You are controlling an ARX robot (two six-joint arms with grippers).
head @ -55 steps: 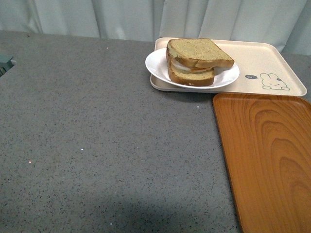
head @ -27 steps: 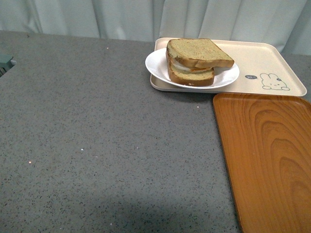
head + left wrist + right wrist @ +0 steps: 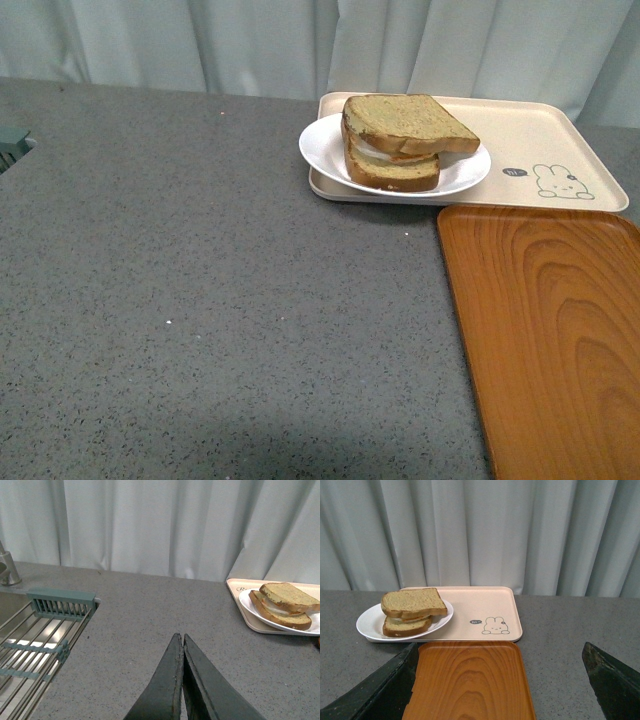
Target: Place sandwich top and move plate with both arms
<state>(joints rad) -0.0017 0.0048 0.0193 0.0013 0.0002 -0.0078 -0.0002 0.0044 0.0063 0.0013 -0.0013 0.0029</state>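
My left fingers [image 3: 182, 652] are pressed together, tips touching, holding nothing, hanging over bare grey counter [image 3: 200, 300] with the sink rack [image 3: 50, 625] off to one side. My right fingers [image 3: 380, 690] are spread wide, one at each edge of the right wrist view, also empty, hanging above the near end of the wooden tray [image 3: 470, 685]. In the front view I see neither arm.

The sandwich top [image 3: 405, 122] already lies on the stack: a white layer, which I take for the egg, shows between it and the bottom slice [image 3: 395, 172], all on the white plate [image 3: 325, 140]. The plate sits on the left end of the cream rabbit tray [image 3: 540, 130], its rim overhanging the tray's edge toward the counter. So I judge the bread step done and the two-arm plate move still ahead.

What worries me:
- The top slice sits skewed, jutting past the slice under it. A tilt or jerk of the plate could slide it off.
- If my two arms lift unevenly, the plate tips and the stack shifts.
- The plate is shallow and smooth; a poor pinch on its rim may slip.
- My left fingers must open before reaching the rim, or they will shove the plate along the tray.
- The wooden tray lies just beside the cream one; a low carry could catch its rim.
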